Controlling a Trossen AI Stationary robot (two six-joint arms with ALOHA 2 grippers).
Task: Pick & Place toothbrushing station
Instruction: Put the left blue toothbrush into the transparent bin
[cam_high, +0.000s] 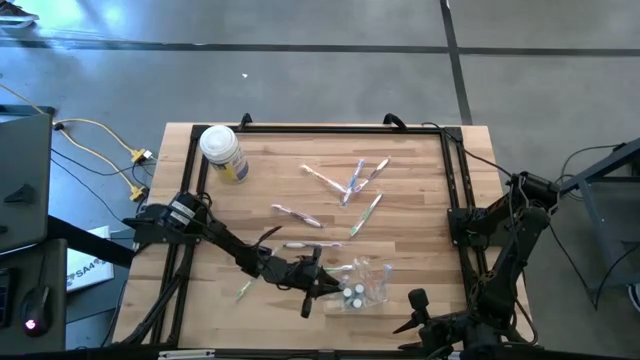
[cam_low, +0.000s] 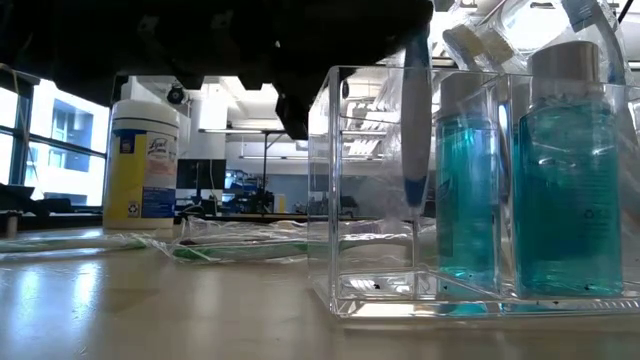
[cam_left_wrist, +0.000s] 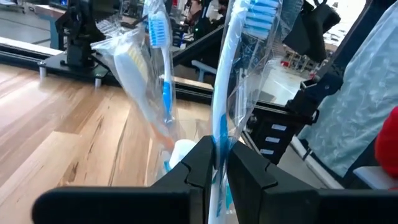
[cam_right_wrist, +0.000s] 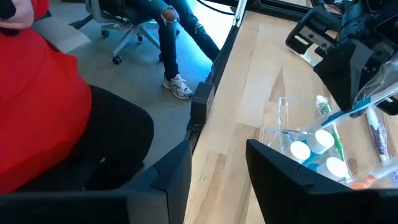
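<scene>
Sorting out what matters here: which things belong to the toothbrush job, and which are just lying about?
Job:
- clear holder
- wrapped blue toothbrush between the left gripper fingers
- loose toothbrushes on the table

Lying about:
- yellow-labelled jar
- right gripper, waiting near the table edge
- person in red

I see the clear plastic holder (cam_high: 362, 285) standing upright near the table's front edge, with white-capped blue bottles and a few wrapped toothbrushes (cam_left_wrist: 225, 93) upright inside. More wrapped toothbrushes (cam_high: 352, 180) lie scattered flat mid-table, and one green toothbrush (cam_high: 243, 291) lies apart at front left.
</scene>
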